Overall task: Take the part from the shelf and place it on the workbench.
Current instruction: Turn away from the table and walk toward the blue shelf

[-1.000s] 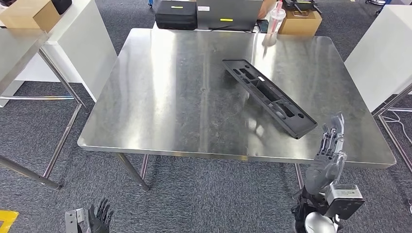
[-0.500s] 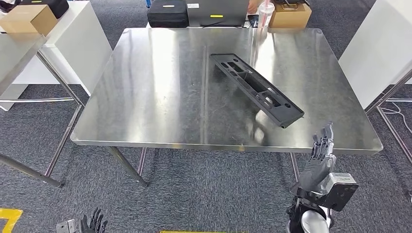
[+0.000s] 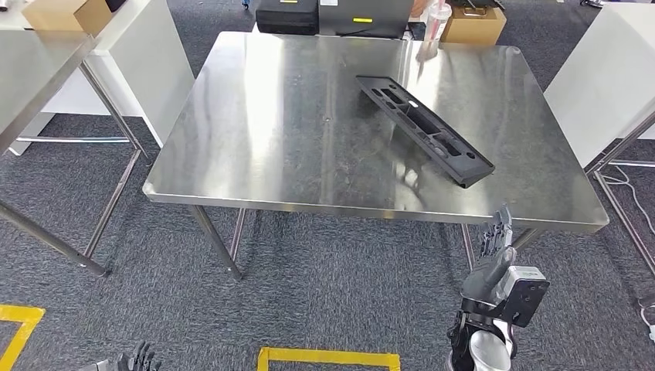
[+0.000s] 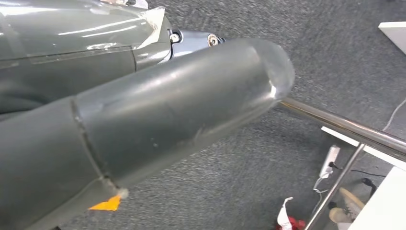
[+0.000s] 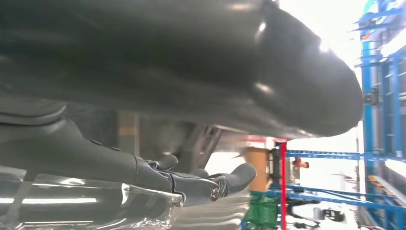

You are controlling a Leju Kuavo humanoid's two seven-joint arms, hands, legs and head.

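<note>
Left hand hangs low at the robot's side over the carpet, just its fingertips poking into the head view. They look spread with nothing in them, but so little shows that I can't tell its state for sure. It has no job here, so hanging clear makes sense.

One steel tabletop mid-scene, with a second table at the far left edge.

One black part: a long flat moulded piece lying diagonally on the right half of the tabletop, flat on the steel, nothing touching it. It sits well inside the edges, so it shouldn't slide off. Judging by that, the placing step is done.

Right hand is below and just in front of the tabletop's near right edge, well apart from the part. Fingers straight and loosely apart, holding nothing. The right wrist view agrees: fingers extended, nothing between them. Reads as clear of the bench after letting go.

Behind the tabletop: one black case, one cardboard box, one cup with a straw.
</note>
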